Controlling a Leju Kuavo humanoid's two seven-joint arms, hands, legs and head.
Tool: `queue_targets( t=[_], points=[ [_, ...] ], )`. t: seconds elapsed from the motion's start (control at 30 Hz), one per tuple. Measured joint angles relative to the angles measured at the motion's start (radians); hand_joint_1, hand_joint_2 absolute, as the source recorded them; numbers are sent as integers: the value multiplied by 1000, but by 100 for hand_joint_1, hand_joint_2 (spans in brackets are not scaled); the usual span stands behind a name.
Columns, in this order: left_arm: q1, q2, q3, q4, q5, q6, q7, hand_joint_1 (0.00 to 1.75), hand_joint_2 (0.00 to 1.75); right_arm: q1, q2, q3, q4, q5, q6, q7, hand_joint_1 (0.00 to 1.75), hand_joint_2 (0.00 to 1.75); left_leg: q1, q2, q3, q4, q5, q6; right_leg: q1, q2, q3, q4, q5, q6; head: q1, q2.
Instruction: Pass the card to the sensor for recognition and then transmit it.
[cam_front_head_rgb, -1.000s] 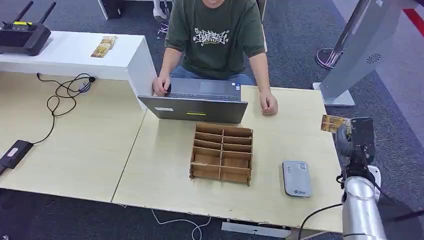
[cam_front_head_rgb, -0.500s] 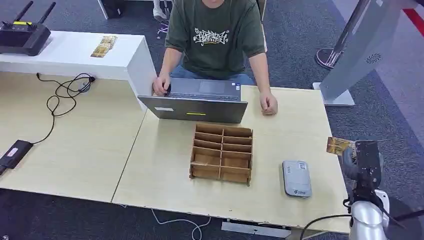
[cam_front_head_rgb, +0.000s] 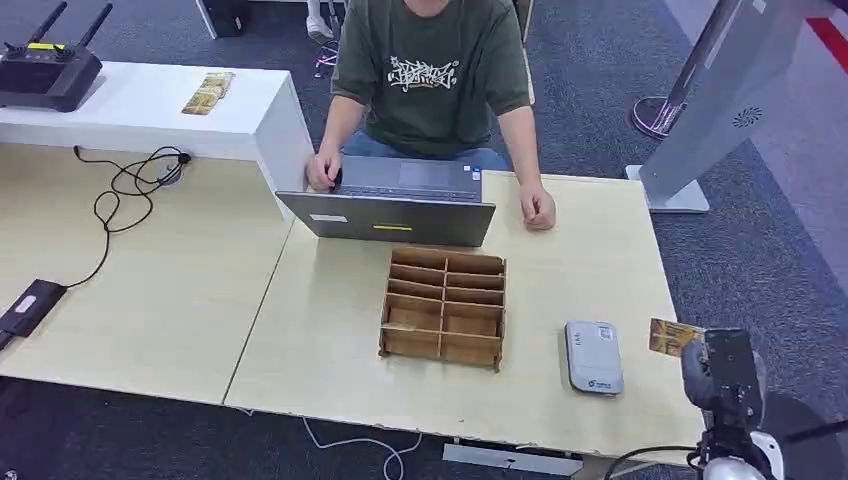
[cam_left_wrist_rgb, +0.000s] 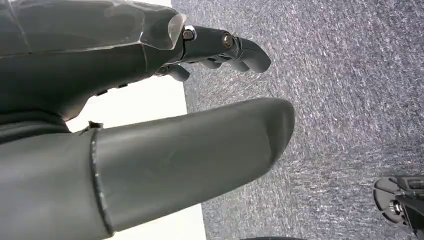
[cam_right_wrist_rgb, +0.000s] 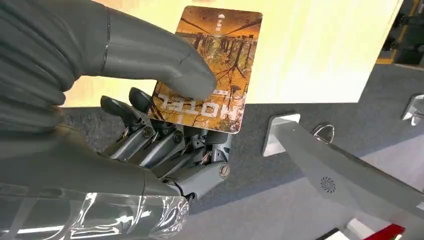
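Observation:
My right hand (cam_front_head_rgb: 722, 372) hovers just off the table's right edge and pinches an orange-brown hotel card (cam_front_head_rgb: 670, 337) between thumb and fingers. The card (cam_right_wrist_rgb: 209, 67) shows its printed face in the right wrist view, with the thumb (cam_right_wrist_rgb: 165, 60) pressed across it. A grey card sensor (cam_front_head_rgb: 593, 356) lies flat on the table, a short way to the left of the card. My left hand (cam_left_wrist_rgb: 165, 125) hangs over grey carpet with its fingers apart and nothing in it.
A wooden compartment box (cam_front_head_rgb: 444, 304) stands at the table's middle. Behind it a person (cam_front_head_rgb: 432, 70) sits at a laptop (cam_front_head_rgb: 392, 210) with both hands on the table. A grey kiosk stand (cam_front_head_rgb: 720, 90) rises at the right. Cables (cam_front_head_rgb: 130, 195) lie at the left.
My right hand has drawn back toward me and downward along the table's right edge, carrying the card from level with the box's far side to level with the sensor.

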Motion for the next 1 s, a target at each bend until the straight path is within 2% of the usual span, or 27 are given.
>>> queue_targets(
  t=[0.37,0.67,1.0],
  points=[
    [0,-3,0,0,-12,-1,-2,0,0,27,45,0,-44,26,48,33,175,175,0,0,0,0,0,0,0,0,0,0,0,0,0,0],
    [0,-4,0,0,-25,-4,-2,0,0,24,69,3,-37,27,61,37,175,175,0,0,0,0,0,0,0,0,0,0,0,0,0,0],
    [-1,-4,0,0,-33,-5,-2,0,0,-68,69,15,60,6,72,37,175,175,0,1,0,0,1,1,0,0,0,0,1,1,0,0]
  ],
)
